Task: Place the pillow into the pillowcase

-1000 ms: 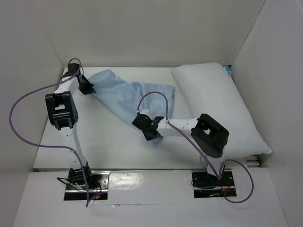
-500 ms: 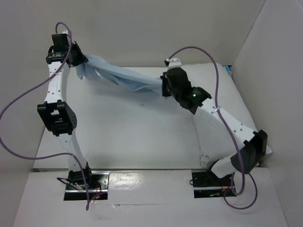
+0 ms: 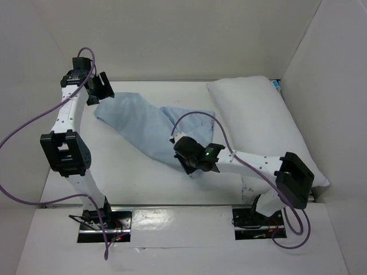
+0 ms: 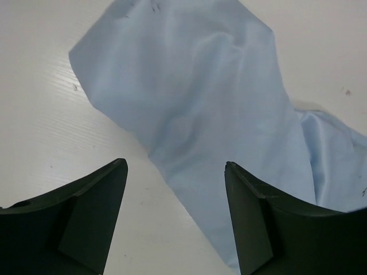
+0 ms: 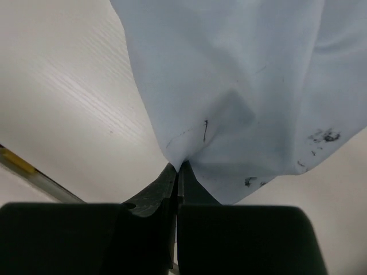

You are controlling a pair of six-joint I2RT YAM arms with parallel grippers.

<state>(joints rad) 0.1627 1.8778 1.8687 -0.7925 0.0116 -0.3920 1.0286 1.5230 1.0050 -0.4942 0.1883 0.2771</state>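
- The left claw [image 3: 102,86] hangs with its jaws wide apart and nothing between them. In its wrist view the cloth lies below and ahead of the fingertips, not touching them.
- The pillowcase [image 3: 143,123] lies limp and wrinkled on the table [image 3: 132,177]. Its long axis runs on a diagonal from just under the left claw, at the far left, down to the right claw nearer the bases.
- Which end is the open mouth I cannot tell; no hem or slit shows plainly in any view.
- The right claw [image 5: 179,167] is clamped tight on a small pinch of the pillowcase's near edge, and the fabric fans up and away from the closed tips.
- The pillow [image 3: 258,123] rests well to the right of the right claw, apart from the cloth except perhaps at its far-left corner. Its long axis runs from far to near, with the right forearm reaching across its near end.
- My judgement: the next move turns on the left claw getting a hold on the corner beneath it, so the sack can be spread toward the pillow. The right arm is the nearer one to that pillow — the left has only the cloth in reach.
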